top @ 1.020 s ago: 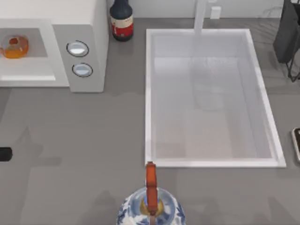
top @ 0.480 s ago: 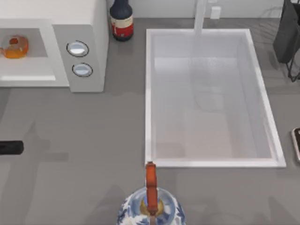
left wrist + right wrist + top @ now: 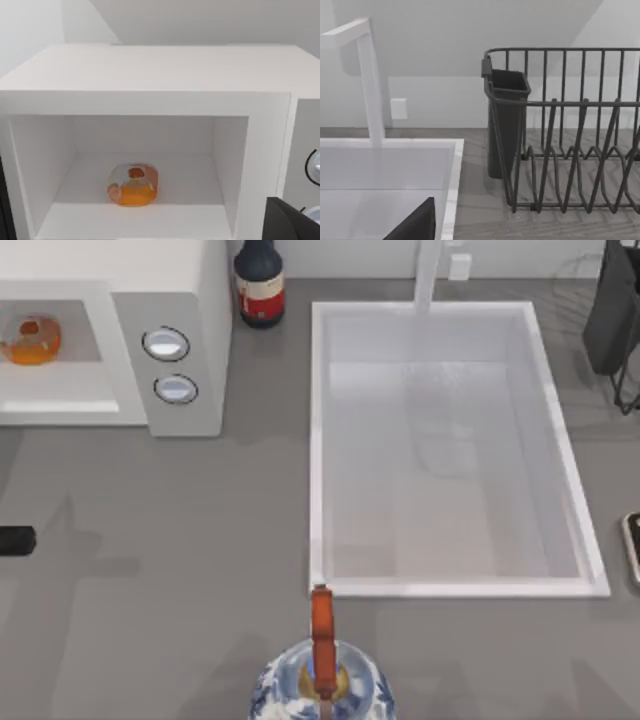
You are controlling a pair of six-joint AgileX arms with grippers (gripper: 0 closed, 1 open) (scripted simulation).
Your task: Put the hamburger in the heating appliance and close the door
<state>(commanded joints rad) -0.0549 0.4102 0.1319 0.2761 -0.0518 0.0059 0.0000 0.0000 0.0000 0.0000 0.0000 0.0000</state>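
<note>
Hamburger point(image 3: 30, 339) placement is judged done: it is seen resting on the floor of the heating appliance point(image 3: 185, 300) at the counter's point(image 3: 180, 540) ten o'clock corner, well back from the opening. A dark tip of the left arm point(image 3: 15, 540) is seen at nine o'clock; whether either arm's jaws are open or closed cannot be told. With the cavity unshut, the door could be missed or only half swung, since it lies outside what is shown.
</note>
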